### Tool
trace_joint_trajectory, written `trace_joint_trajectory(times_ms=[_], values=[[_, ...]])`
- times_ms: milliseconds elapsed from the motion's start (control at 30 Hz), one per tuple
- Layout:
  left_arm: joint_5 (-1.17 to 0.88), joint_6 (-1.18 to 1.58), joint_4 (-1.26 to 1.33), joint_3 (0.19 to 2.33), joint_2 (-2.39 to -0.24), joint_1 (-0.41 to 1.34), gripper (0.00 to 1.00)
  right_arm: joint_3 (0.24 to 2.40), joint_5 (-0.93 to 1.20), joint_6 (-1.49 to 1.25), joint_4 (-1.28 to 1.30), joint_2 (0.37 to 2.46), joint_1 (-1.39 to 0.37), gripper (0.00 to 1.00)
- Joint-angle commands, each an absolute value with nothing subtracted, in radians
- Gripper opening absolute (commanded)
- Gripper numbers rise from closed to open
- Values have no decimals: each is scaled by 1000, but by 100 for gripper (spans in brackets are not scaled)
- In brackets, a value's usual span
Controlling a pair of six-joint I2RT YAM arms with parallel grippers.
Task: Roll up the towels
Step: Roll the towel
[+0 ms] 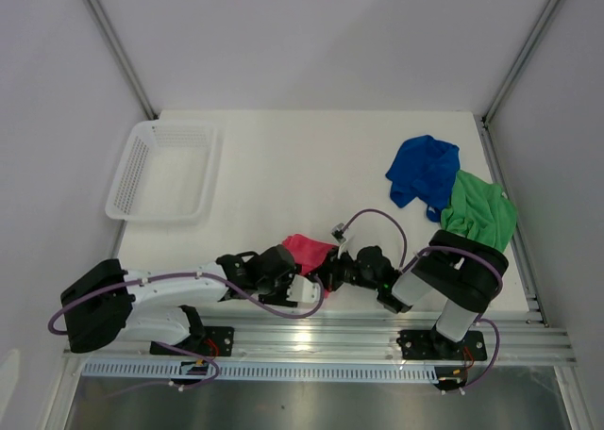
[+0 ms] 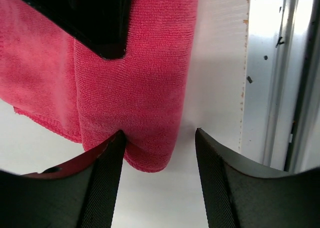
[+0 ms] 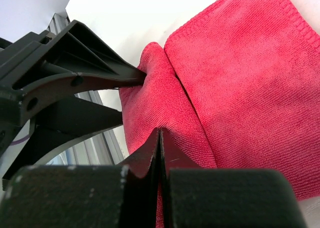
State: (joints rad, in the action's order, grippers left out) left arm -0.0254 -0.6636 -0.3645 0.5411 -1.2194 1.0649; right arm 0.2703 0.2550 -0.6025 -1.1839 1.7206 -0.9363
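Left wrist: pink towel (image 2: 145,88) end lies between parted left fingers (image 2: 102,188); right fingers (image 3: 142,160) pressed together.

- pink-red towel (image 3: 240,78): soft cloth with a short fuzzy pile in fine rows, totally matt, with a stitched hem along the edge
- blue towel (image 1: 425,169) and green towel (image 1: 481,213): same sort of soft cloth by the look of it, matt and crumply
- basket (image 1: 127,180): white plastic with mesh walls and a slight sheen
- table (image 1: 302,157): white, smooth, matt
- rail (image 1: 330,340) on the near edge: bare metal, shiny, throws glare
- left gripper (image 2: 159,133): jaws are black matt plastic with finely ribbed inner faces
- right gripper (image 3: 160,133): jaws are the same black matt stuff, with a few pale specks on the body
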Motion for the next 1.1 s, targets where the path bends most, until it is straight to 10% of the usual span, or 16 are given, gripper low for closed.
trace_joint_trajectory(times_ms=[0,300,633,1067], values=[[-5,-666,-330,503,-1255,1068,61,256,232,-569,-1120,1741,-930,0],[71,-646,-313,495,-1292,1068,1,264,273,-506,-996,1660,-928,6],[-127,-621,-460,595,-1210,994,1,347,170,-227,-474,1283,-953,41],[-334,-660,-613,701,-1200,850,1,261,69,202,-327,922,-1067,58]])
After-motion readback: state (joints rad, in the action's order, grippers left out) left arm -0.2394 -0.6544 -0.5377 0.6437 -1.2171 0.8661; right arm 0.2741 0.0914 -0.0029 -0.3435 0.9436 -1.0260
